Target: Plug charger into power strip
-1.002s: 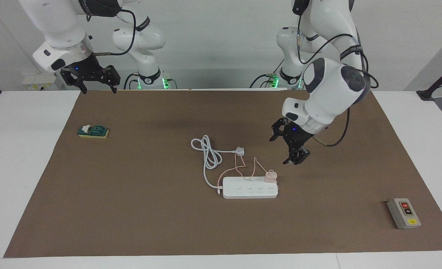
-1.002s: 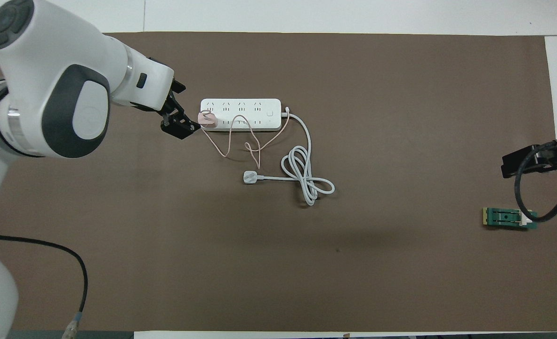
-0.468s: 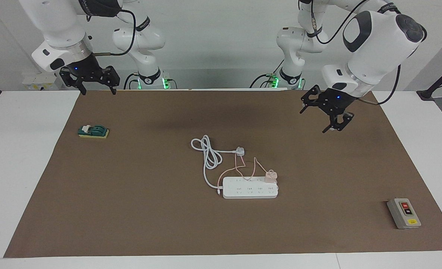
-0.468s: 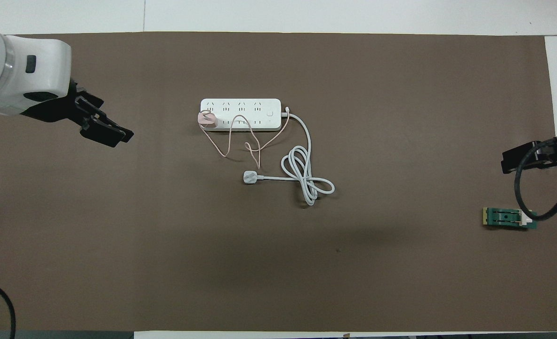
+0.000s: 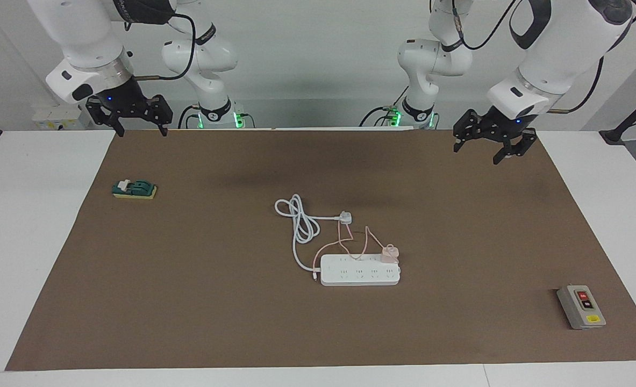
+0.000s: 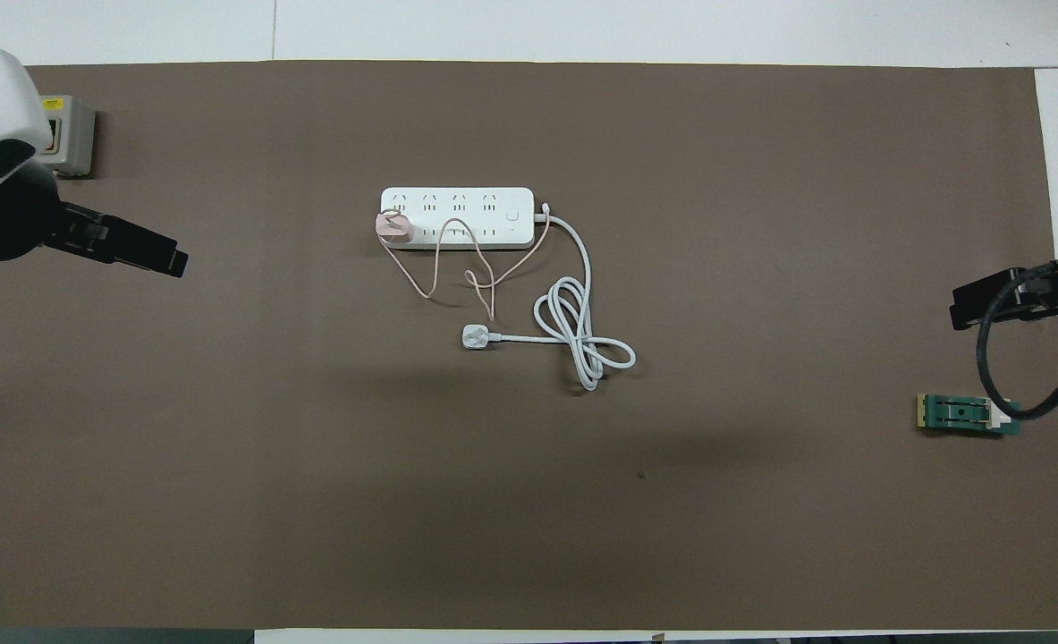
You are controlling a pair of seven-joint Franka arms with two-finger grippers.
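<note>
Left hand (image 5: pixel 494 144): raised over the mat's corner nearest its own base, at about 1 o'clock from the power strip (image 5: pixel 360 276) in the facing view; fingers spread, holding nothing.
Right hand (image 5: pixel 133 115): waiting over the mat's edge at its own base, at about 10 o'clock from the strip; fingers spread, empty.
Charger (image 5: pixel 389 253): seated upright on the strip's end socket toward the left arm's end; appears plugged in, so neither hand needs to hold it.
Charger cable (image 5: pixel 350 243): loops loosely on the mat, at 12 o'clock from the strip.
White plug (image 5: pixel 345 217): lies unplugged, cord coiled, apart from the strip.
Task status: judged complete; depth of seating cannot be confirmed.
Surface: green block (image 5: pixel 134 189) and grey button box (image 5: pixel 581 306) lie well apart, uninvolved.
</note>
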